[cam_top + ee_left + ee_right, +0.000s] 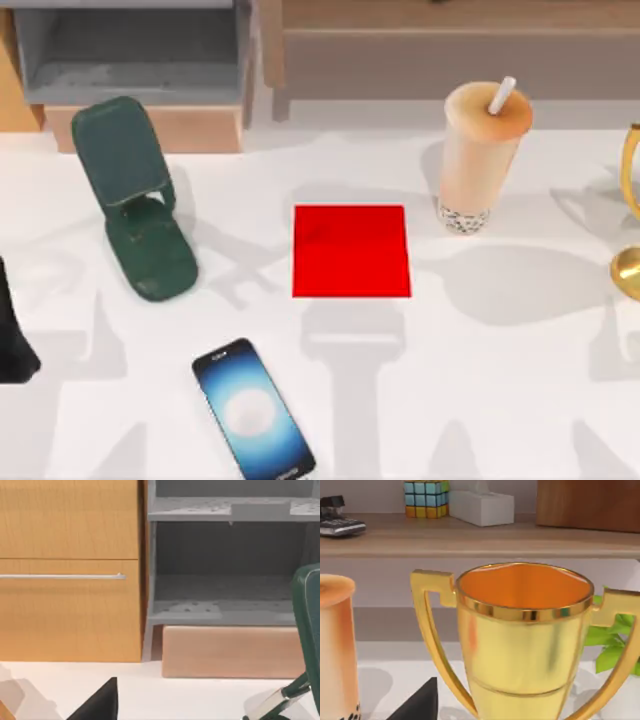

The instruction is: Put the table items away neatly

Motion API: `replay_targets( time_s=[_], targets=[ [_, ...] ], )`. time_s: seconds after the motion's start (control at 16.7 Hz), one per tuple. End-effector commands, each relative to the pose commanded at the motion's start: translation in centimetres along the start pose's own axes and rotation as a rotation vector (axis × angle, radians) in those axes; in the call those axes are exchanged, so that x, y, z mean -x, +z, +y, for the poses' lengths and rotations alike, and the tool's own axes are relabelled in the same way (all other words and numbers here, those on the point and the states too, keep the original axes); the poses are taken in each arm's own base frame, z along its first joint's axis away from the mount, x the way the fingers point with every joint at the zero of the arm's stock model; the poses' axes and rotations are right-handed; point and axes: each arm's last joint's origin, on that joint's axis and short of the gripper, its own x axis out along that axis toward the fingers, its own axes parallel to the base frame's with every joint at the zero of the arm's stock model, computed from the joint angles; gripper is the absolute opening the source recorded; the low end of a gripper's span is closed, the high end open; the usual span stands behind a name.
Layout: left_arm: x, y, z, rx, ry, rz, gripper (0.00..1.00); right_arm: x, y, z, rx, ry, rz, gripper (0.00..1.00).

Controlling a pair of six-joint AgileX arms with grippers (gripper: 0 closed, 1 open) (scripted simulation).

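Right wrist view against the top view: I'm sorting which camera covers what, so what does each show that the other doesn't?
The right wrist view alone shows the shelf behind the table with a colour cube, a tissue box, and green leaves. The top view alone shows the smartphone, red pad and green folding stand. Both show the milk-tea cup and the gold trophy standing on the white table.
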Motion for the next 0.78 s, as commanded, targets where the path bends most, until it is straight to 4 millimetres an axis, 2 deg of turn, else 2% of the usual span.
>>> replay_targets(
  time_s=[0.18, 0.3, 0.54, 0.66, 0.78],
  targets=[
    [0.0, 0.2, 0.0, 0.0, 0.0, 0.007, 1.0, 0.0, 0.0, 0.0, 0.0, 0.0, 0.0, 1.0],
    [0.0, 1.2, 0.1, 0.001, 0.001, 0.045, 1.0, 0.0, 0.0, 0.0, 0.0, 0.0, 0.0, 1.0],
    [-1.0, 5.3, 0.4, 0.003, 0.02, 0.209, 1.0, 0.0, 0.0, 0.0, 0.0, 0.0, 0.0, 1.0],
    [-2.4, 7.9, 0.7, 0.008, 0.038, 0.333, 1.0, 0.0, 0.0, 0.0, 0.0, 0.0, 0.0, 1.0],
    [-4.8, 10.4, 1.2, 0.017, 0.06, 0.478, 1.0, 0.0, 0.0, 0.0, 0.0, 0.0, 0.0, 1.0]
  ],
)
